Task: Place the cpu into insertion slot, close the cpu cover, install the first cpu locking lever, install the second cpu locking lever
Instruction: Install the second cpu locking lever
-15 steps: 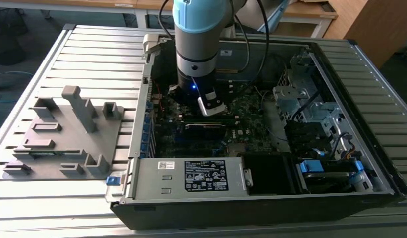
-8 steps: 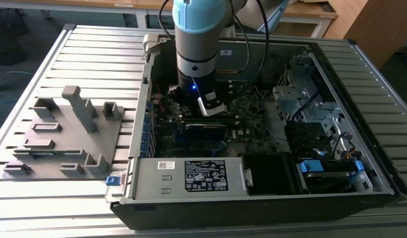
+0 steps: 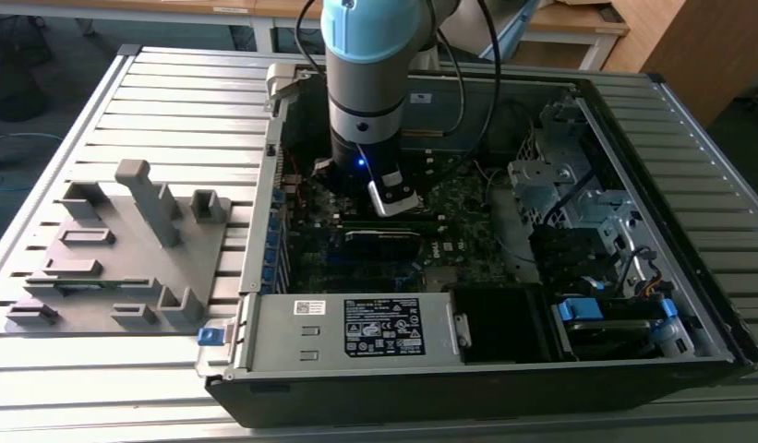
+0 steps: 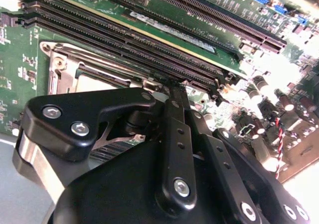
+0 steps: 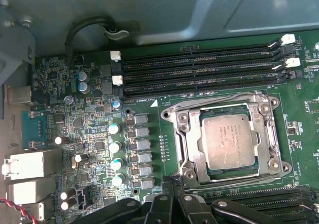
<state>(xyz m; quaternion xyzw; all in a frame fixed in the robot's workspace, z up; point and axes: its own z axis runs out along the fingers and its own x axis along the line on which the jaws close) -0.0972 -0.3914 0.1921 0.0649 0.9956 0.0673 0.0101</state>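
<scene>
Exterior high overview; both wrist views close over the insertion slot [image 5: 227,139].

the arm [image 3: 366,92] reaches down into the open computer case [image 3: 477,369].

The arm [image 3: 368,65] is a thick round column, pale blue at its cap and silver-grey down the tube, ending in a black wrist section with a small blue light and a white block (its make-up is hard to tell), and black cables trail beside the cap. In both wrist views the gripper [image 4: 172,92] is matt black: flat, rounded linkage plates joined by silver screw heads.
</scene>
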